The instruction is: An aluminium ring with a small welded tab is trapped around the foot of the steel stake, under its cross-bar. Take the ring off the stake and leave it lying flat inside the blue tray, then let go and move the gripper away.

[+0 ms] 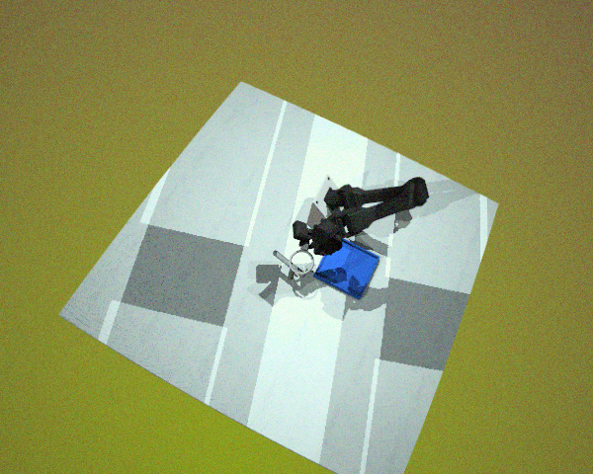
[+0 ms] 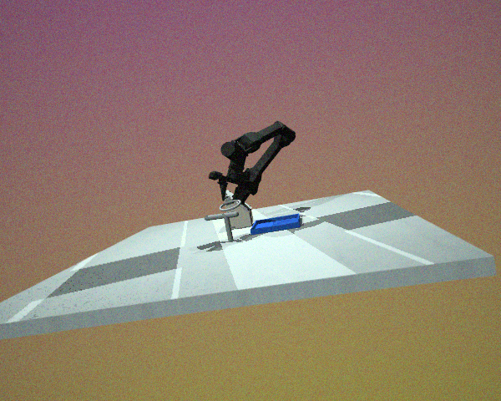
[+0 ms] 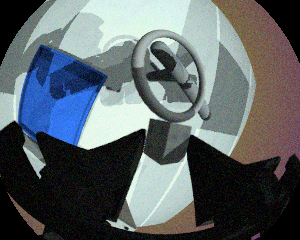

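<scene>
Jaws (image 1: 304, 247) (image 2: 225, 199) clamped on the ring's welded tab (image 3: 168, 141), aluminium ring (image 1: 291, 265) (image 2: 221, 208) (image 3: 138, 82) held up in the air, looks clear of the steel stake (image 2: 228, 228) (image 3: 180, 75) and its cross-bar (image 1: 279, 255) (image 2: 214, 216) (image 3: 204, 109). Freeing part seems done, I'd say over half the task; blue tray (image 1: 361, 265) (image 2: 276, 225) (image 3: 60, 110) just beside the stake on the table (image 1: 296, 356) (image 2: 285, 267), no ring in it. Left: carry across, lower flat, let go, back away.
</scene>
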`<state>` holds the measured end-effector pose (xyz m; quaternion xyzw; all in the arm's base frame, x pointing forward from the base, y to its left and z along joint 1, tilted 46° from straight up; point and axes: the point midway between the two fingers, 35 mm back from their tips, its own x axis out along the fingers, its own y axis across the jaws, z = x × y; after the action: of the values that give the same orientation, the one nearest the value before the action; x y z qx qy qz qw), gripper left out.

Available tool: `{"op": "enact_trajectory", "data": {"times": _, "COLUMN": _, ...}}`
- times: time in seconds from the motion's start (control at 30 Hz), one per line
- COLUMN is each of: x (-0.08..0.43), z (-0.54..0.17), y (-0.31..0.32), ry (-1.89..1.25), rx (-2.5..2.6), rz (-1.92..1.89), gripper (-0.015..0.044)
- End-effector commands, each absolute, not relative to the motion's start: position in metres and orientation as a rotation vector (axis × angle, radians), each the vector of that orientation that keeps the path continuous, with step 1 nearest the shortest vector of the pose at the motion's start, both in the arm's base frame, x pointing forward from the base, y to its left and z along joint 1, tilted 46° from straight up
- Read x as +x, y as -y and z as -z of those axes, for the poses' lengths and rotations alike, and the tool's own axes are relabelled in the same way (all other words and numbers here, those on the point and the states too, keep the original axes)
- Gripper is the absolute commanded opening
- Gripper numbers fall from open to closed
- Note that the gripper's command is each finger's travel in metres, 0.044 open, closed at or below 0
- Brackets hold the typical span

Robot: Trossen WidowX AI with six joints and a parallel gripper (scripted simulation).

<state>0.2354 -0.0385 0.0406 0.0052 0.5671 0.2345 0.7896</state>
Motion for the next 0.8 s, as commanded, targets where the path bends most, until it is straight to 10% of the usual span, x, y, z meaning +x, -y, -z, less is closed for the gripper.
{"op": "enact_trajectory", "data": {"times": 0.0, "x": 0.236, "z": -0.05, "y": 0.038, "ry": -1.263, "rx": 0.033, "rz": -0.411, "gripper": 0.0}}
{"op": "enact_trajectory", "data": {"times": 0.77, "x": 0.225, "z": -0.075, "y": 0.03, "ry": -1.366, "rx": 0.145, "rz": -0.053, "gripper": 0.0}}
